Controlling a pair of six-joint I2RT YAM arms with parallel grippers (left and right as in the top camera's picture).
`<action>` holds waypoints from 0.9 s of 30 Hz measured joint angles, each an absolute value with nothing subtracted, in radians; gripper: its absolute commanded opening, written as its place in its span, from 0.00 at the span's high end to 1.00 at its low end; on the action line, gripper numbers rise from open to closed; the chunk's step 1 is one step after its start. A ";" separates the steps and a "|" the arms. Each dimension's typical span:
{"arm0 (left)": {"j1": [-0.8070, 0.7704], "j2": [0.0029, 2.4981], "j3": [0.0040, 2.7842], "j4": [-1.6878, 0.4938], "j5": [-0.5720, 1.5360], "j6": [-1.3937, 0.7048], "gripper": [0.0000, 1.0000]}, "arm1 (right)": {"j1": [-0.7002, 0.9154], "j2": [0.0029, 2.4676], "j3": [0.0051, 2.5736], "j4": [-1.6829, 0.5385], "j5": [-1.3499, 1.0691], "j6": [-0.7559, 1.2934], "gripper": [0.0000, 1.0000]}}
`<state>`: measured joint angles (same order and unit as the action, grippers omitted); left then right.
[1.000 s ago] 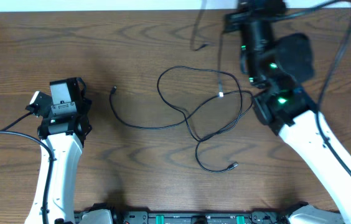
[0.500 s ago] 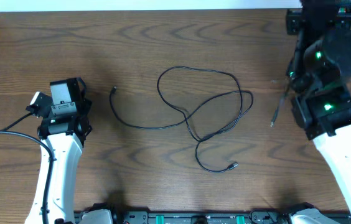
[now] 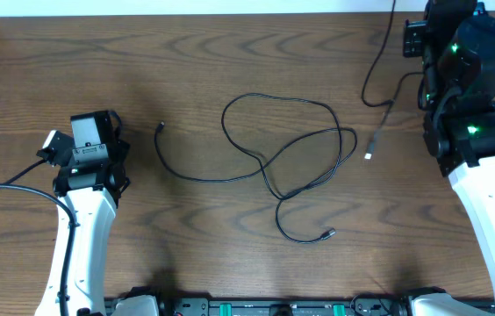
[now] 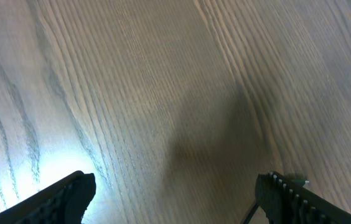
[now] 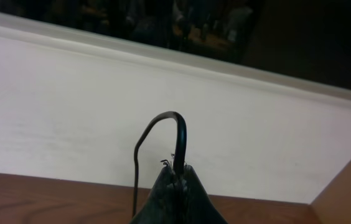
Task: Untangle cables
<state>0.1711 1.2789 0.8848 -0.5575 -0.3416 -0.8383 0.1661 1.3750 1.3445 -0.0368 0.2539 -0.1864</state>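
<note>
Our right claw [image 5: 175, 169] sits in the upper right of the overhead frame, clenched on a black cable [image 3: 379, 132]. In the wrist view a short loop of the cord arches above the pinched tips. From that grip the cord hangs toward lower left. Its hanging plug [image 3: 369, 156] is just right of the second cable [image 3: 268, 165] and, as far as we can tell, apart from it. That second cable lies in loose loops at mid-frame on the table [image 3: 230, 53]. Its long axis runs from a left-hand plug [image 3: 161, 126] down to a lower plug [image 3: 329, 233]. Our left claw [image 4: 174, 186] is released and empty over bare wood at frame left, nearer the left-hand plug. We judge the held cord should come down rightward, clear of the loops.
</note>
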 measured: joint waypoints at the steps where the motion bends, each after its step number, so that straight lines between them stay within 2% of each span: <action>1: 0.171 1.279 0.885 -0.558 -0.342 -0.838 0.13 | 0.165 1.379 1.345 -0.037 0.249 -0.179 0.99; 7: 0.171 1.279 0.885 -0.558 -0.342 -0.839 0.13 | 0.097 1.398 1.345 -0.081 0.245 -0.149 0.99; 19: 0.171 1.279 0.885 -0.564 -0.342 -0.838 0.13 | -0.197 1.584 1.345 -0.247 0.288 -0.137 0.98; 20: 0.171 1.279 0.885 -0.565 -0.342 -0.838 0.13 | -0.219 1.600 1.345 -0.259 0.288 -0.134 0.92; 21: 0.171 1.279 0.885 -0.565 -0.342 -0.838 0.13 | -0.247 1.617 1.345 -0.276 0.288 -0.120 0.75; 22: 0.171 1.279 0.885 -0.565 -0.342 -0.838 0.13 | -0.266 1.627 1.345 -0.290 0.289 -0.109 0.40; 23: 0.171 1.279 0.885 -0.565 -0.341 -0.838 0.13 | -0.286 1.636 1.345 -0.306 0.289 -0.103 0.09; 24: 0.171 1.279 0.885 -0.565 -0.342 -0.838 0.13 | -0.305 1.641 1.345 -0.318 0.288 -0.092 0.01; 27: 0.171 1.279 0.885 -0.566 -0.342 -0.838 0.13 | -0.359 1.649 1.345 -0.353 0.279 -0.052 0.01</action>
<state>0.1711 1.2789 0.8848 -0.5655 -0.3416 -0.8383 -0.3588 1.6493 1.3453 -0.3531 0.2787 -0.0521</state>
